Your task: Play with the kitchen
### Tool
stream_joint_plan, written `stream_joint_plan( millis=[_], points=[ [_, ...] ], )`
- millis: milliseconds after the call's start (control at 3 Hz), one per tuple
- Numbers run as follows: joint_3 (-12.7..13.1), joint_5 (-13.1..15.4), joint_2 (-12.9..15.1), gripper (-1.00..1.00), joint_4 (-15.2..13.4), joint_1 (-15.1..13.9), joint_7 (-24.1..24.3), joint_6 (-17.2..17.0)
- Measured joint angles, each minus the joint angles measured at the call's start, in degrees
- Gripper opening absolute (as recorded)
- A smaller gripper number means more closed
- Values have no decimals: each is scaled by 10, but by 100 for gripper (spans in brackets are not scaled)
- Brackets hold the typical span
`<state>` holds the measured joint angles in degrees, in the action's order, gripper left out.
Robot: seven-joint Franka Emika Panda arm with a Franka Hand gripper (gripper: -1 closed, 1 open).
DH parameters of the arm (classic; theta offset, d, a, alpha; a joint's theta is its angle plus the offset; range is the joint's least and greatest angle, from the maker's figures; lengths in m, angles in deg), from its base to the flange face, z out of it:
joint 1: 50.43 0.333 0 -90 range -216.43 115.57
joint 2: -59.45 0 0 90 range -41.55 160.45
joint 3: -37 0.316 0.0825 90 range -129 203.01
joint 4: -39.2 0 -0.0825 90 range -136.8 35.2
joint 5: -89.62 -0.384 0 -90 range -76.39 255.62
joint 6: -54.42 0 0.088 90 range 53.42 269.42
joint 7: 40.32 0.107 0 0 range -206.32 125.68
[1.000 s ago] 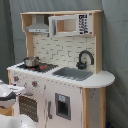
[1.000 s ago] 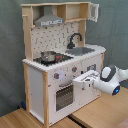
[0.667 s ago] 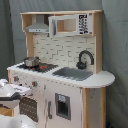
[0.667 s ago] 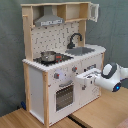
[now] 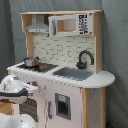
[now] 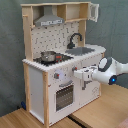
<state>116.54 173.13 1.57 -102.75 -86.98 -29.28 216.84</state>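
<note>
The kitchen (image 5: 95, 80) (image 6: 35, 85) is a white and light-wood toy unit with a stovetop, a sink (image 5: 72, 73) (image 6: 80, 50), a black faucet (image 5: 84, 59) (image 6: 75, 39) and a grey hood (image 5: 38, 26) (image 6: 48, 19). A small metal pot (image 5: 31, 62) (image 6: 48, 56) sits on the stovetop. My gripper (image 6: 79, 74) reaches in from the second exterior view's right. It is held at the front panel, level with the knobs (image 6: 59, 76) and above the oven door (image 6: 65, 95). In the first exterior view my white arm (image 5: 15, 90) shows at the lower left, in front of the kitchen.
An upper shelf with a cabinet door (image 5: 70, 24) (image 6: 92, 11) tops the kitchen. A grey curtain (image 6: 112, 25) hangs behind. The kitchen stands on wooden tabletops (image 6: 100, 112) with a seam between them.
My arm has moved a little closer to the kitchen's front panel, with the gripper nearer the knobs. The kitchen and the pot have not moved.
</note>
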Motion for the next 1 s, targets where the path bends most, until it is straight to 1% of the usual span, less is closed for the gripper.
stream_joint_plan(
  millis=[333,667,1000],
  points=[
    [4,11,0,100,28,-34,-11,33],
    [14,14,0,100,53,-72,-20,66],
    [19,14,0,100,62,-85,-17,75]
  ],
)
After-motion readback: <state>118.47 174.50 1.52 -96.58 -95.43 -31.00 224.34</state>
